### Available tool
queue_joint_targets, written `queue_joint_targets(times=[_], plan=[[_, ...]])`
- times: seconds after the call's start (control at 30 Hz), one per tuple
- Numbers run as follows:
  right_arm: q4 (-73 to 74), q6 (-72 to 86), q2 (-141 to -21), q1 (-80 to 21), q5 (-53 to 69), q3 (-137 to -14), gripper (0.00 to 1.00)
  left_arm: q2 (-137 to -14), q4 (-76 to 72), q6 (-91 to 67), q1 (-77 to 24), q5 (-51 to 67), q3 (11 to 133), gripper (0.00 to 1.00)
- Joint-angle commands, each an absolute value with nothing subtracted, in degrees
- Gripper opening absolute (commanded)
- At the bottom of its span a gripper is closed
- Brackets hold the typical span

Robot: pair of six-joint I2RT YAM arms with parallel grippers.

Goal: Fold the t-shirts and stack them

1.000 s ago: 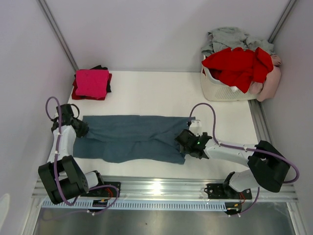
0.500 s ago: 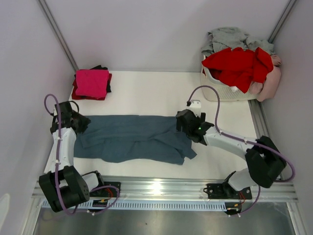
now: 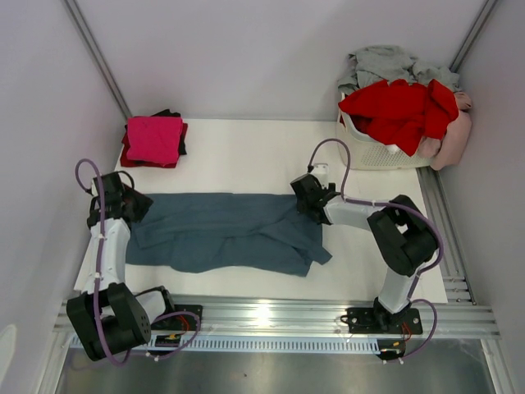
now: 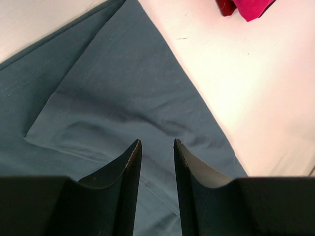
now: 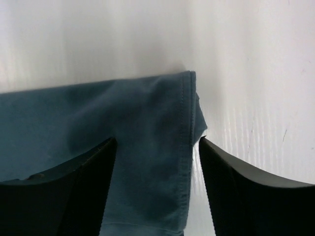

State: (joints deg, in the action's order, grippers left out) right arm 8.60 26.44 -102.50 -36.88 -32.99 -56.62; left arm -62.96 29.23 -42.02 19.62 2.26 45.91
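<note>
- Top camera: the large slate blue-grey cotton t-shirt [image 3: 221,231] lies spread as a long band on the near part of the white bench [image 3: 246,156], between my two arms. My left claw [image 3: 131,205] is at its left end and my right claw [image 3: 305,197] at its far right corner. The cloth is soft and limp, with loose wrinkles on the right side. I judge it light, but it will sag and drag if I lift it at one point only, so both ends should go up together.
- Same camera: a folded magenta t-shirt [image 3: 154,138] rests on a black t-shirt [image 3: 183,141] at the far left corner, well apart. The white slatted plastic laundry basket [image 3: 365,152] at the far right holds a crumpled red t-shirt [image 3: 402,111], a grey t-shirt [image 3: 385,61] and a pale pink t-shirt [image 3: 455,139].
- Left wrist camera: my left claw [image 4: 155,142] has its fingers a little apart, with nothing between them, above a turned-back flap with a stitched edge. The knit is matte and, I think, not slippery.
- Right wrist camera: my right claw [image 5: 156,140] stands wide open and empty, astride the shirt's corner. The stitched hem [image 5: 186,123] there is thicker, so I judge it the firmest place to pinch.
</note>
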Motion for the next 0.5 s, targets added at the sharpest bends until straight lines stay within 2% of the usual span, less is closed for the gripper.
queue_joint_targets(times=[0.0, 0.1, 0.13, 0.2, 0.23, 0.3, 0.47], plan=[[4.75, 25.14, -103.62, -36.83, -33.05, -59.5, 0.7, -61.52, 25.76, -41.75, 19.25, 4.3, 45.09, 0.36], [4.13, 24.96, -104.06, -36.65, -33.05, -59.85, 0.52, -61.44, 24.79, -41.66, 19.16, 5.71, 44.3, 0.35], [4.3, 25.22, -104.41, -36.48, -32.96, -60.11, 0.36, -61.61, 24.61, -41.49, 19.16, 5.89, 44.47, 0.34], [4.83, 25.57, -104.59, -36.47, -32.87, -60.29, 0.18, -61.7, 24.61, -41.4, 19.25, 5.8, 44.39, 0.34], [4.83, 25.66, -104.76, -36.47, -33.05, -60.29, 0.05, -61.7, 24.7, -41.4, 19.16, 5.97, 44.65, 0.34], [4.83, 25.75, -104.94, -36.39, -33.22, -60.21, 0.0, -61.79, 24.43, -41.4, 19.25, 6.24, 44.65, 0.33], [5.36, 25.75, -105.99, -35.69, -35.59, -60.64, 0.0, -62.14, 24.34, -41.48, 19.16, 6.59, 44.65, 0.33]])
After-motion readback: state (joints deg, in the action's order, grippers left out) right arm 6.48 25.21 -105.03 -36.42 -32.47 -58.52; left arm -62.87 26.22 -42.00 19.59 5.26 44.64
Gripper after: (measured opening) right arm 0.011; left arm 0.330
